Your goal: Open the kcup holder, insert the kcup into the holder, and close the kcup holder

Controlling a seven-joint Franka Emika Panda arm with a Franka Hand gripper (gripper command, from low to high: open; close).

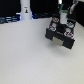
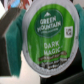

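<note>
The kcup [image 2: 47,40] fills the wrist view: a round green foil top printed "Green Mountain Dark Magic", with teal fingers [image 2: 14,35] pressed against two opposite sides of it. My gripper [image 2: 48,44] is shut on it. In the exterior view the gripper [image 1: 60,23] hangs just over the kcup holder [image 1: 61,35], a black boxy unit at the exterior view's right, with a pale part at its near lower edge. The picture is too blurred to tell whether its drawer stands open. The kcup itself is too small to make out there.
A tall white bottle-like object [image 1: 25,10] with a dark marking stands at the back on the exterior view's left. The white table [image 1: 25,55] spreads across the front and left. Dark clutter lines the back edge.
</note>
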